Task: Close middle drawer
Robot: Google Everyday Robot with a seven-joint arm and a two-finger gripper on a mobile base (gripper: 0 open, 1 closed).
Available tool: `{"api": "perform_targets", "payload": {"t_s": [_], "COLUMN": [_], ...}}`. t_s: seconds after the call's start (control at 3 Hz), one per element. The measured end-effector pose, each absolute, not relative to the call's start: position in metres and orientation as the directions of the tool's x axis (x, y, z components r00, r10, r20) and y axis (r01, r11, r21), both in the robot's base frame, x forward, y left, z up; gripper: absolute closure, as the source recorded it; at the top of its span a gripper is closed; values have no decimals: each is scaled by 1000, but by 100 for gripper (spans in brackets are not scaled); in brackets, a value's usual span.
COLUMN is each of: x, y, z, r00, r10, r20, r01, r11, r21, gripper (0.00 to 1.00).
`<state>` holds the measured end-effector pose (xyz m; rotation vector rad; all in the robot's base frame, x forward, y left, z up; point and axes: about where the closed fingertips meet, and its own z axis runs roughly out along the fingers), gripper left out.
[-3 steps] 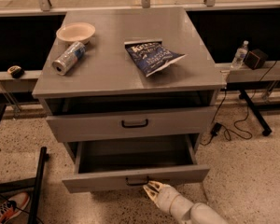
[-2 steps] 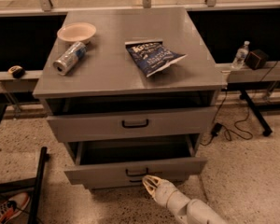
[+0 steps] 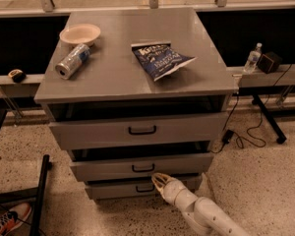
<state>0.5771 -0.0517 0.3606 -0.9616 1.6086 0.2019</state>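
Gripper: my gripper (image 3: 160, 180) is hovering low in front of the cabinet (image 3: 137, 77), pointing up and to the left at the lower edge of the middle drawer (image 3: 103, 169).
Gripper state: it is closed.
Contact: the tip is sitting right at the drawer front, just right of and below the black bar handle (image 3: 143, 168); I cannot tell whether it is touching.
Arm: my pale forearm (image 3: 206, 215) is reaching in from the bottom right corner of the view.
Middle drawer: it is sitting between the other two, mostly pushed in, with a dark gap showing above its front.
Top drawer (image 3: 88, 132): its taller front is standing slightly proud of the cabinet, with a dark gap above it.
Bottom drawer (image 3: 113, 189): its low front is showing just beneath, partly hidden behind my gripper.
Cabinet top: a bowl (image 3: 80, 33) is sitting at the back left, a can (image 3: 73, 61) is lying on its side just in front of it, and a blue snack bag (image 3: 160, 60) is lying near the middle.
Surroundings: a water bottle (image 3: 253, 58) and a black box (image 3: 269, 61) are standing on the ledge to the right.
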Motion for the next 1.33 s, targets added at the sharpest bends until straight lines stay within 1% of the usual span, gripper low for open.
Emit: {"api": "perform_targets", "payload": {"t_s": [0.33, 0.67, 1.0, 1.33], "x": [600, 606, 594, 562], "y": [-55, -59, -69, -88], "z": [364, 364, 360, 362], "r00": [53, 71, 86, 128], "r10": [-460, -462, -452, -416], "r20": [-886, -884, -888, -900], "r01": [-709, -733, -764, -801], "r11": [608, 577, 543, 493], "r21": [-358, -361, -350, -341], "gripper": [100, 100, 100, 100]}}
